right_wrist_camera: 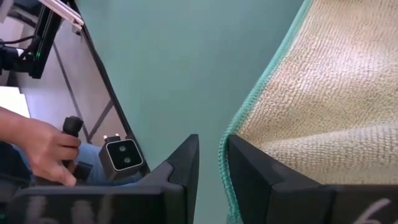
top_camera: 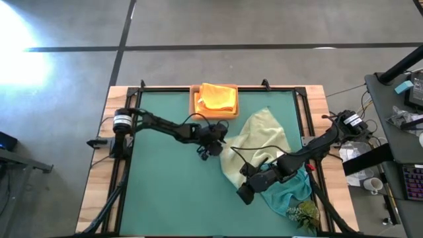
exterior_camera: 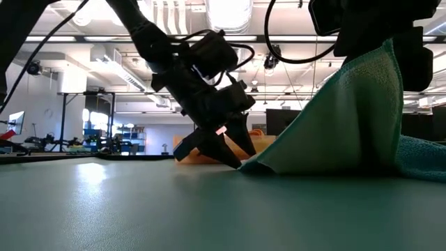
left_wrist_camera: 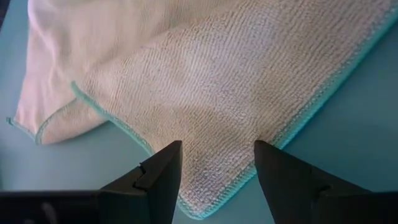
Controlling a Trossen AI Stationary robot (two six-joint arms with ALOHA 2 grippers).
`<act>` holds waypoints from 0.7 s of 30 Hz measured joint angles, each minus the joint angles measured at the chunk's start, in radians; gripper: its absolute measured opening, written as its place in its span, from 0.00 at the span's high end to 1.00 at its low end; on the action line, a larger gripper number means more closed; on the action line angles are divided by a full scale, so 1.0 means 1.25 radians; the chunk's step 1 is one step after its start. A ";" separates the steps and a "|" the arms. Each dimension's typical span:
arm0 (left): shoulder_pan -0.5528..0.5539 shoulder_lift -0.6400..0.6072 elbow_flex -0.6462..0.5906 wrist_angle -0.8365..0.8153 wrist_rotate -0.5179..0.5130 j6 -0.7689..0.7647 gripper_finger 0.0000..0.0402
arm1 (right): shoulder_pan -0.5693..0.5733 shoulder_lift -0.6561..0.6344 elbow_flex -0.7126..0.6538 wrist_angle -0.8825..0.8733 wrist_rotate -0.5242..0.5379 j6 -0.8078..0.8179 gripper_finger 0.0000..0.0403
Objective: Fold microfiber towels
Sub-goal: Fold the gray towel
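Green matting [top_camera: 172,192] is covering the wooden desk [top_camera: 99,192], and the pale green towel [top_camera: 261,142] is lying crumpled across its right half, one part rising toward the right arm. The left gripper [top_camera: 210,151] is reaching down at the towel's left corner, its fingers [left_wrist_camera: 163,177] standing spread apart with that corner [left_wrist_camera: 214,186] lying flat on the mat between them, not pinched. The right gripper [top_camera: 248,192] is hovering near the front of the mat, its fingers [right_wrist_camera: 249,168] pinching the towel's teal-stitched edge [right_wrist_camera: 227,162], so the cloth is hanging up from the mat like a small tent in the low view [exterior_camera: 341,118].

The pale green towel is looking nubby and soft, bordered all round by a thin teal seam, with one edge folded over itself. A teal towel [top_camera: 291,192] is lying bunched under and beside the right gripper, touching the pale one. At the back edge of the mat, an orange towel [top_camera: 217,98] is sitting folded in a small orange plastic bin. Beyond the desk, a person's hand [right_wrist_camera: 37,146] is holding a dark handle.
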 joint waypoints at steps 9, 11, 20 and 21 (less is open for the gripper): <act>0.012 -0.051 -0.001 -0.076 -0.027 -0.016 0.53 | 0.000 0.000 0.000 -0.002 0.000 -0.001 0.81; 0.014 -0.069 -0.001 -0.073 -0.026 0.001 0.53 | 0.000 0.000 0.000 -0.002 0.000 -0.002 0.81; 0.034 -0.051 0.001 -0.133 -0.008 0.039 0.53 | 0.000 0.000 0.000 -0.006 0.000 -0.002 0.81; 0.034 -0.050 0.001 -0.139 -0.008 0.039 0.53 | 0.000 0.000 0.000 -0.006 0.000 -0.002 0.81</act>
